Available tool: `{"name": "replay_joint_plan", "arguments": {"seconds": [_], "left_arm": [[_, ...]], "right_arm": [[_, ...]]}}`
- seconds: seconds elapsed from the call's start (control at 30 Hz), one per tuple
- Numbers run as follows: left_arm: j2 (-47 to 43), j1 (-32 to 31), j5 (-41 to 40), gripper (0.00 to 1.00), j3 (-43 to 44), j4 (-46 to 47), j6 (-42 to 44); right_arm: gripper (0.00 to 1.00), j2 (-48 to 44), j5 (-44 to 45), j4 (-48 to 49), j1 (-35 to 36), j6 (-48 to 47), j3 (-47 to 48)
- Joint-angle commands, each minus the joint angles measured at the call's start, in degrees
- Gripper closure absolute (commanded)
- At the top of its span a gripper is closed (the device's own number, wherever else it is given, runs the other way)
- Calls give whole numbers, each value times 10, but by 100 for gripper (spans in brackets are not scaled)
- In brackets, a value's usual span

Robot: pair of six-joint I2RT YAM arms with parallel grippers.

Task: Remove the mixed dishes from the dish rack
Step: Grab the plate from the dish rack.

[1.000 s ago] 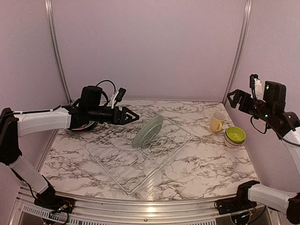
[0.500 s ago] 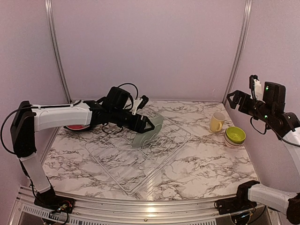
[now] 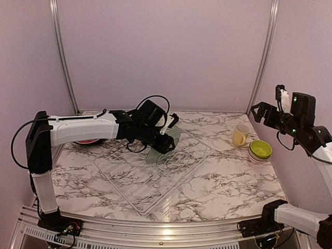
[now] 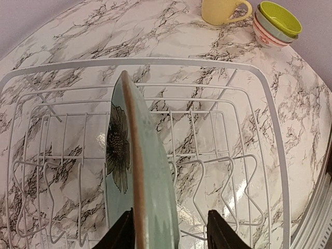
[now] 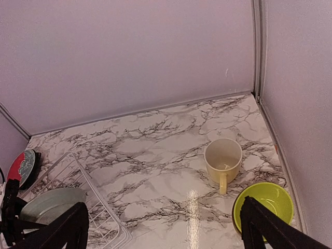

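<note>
A pale green plate [image 3: 154, 154] with a dark flower and a brown rim stands on edge in the white wire dish rack [image 3: 129, 181]. My left gripper [image 3: 167, 143] is open and straddles the plate's top edge. In the left wrist view the plate [image 4: 150, 176] is between the fingers [image 4: 122, 233], close to the left one, with a gap to the right one. My right gripper [image 3: 260, 110] is open and empty, high at the right above the pale yellow mug [image 3: 240, 135] and the lime-green bowl [image 3: 260, 149].
The lime-green bowl [image 4: 280, 18] is stacked on other bowls next to the mug [image 4: 223, 10], right of the rack [image 4: 270, 129]. A red plate [image 5: 23, 166] lies at the far left of the table, partly behind my left arm. Walls enclose the table closely.
My left arm has moved a little right and down over the rack, and its open gripper now straddles the green plate. The right arm has not moved.
</note>
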Motion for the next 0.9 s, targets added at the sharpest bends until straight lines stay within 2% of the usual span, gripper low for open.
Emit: {"name": "replay_joint_plan", "arguments": {"seconds": [0.0,0.87], "left_arm": [[17,-10,-68,54,27,-58,29],[22,-11,-67,90,66,-111,57]], "right_arm": [[2,3,2,1,0,-7,1],[1,16,-13,23,0,1,-8]]}}
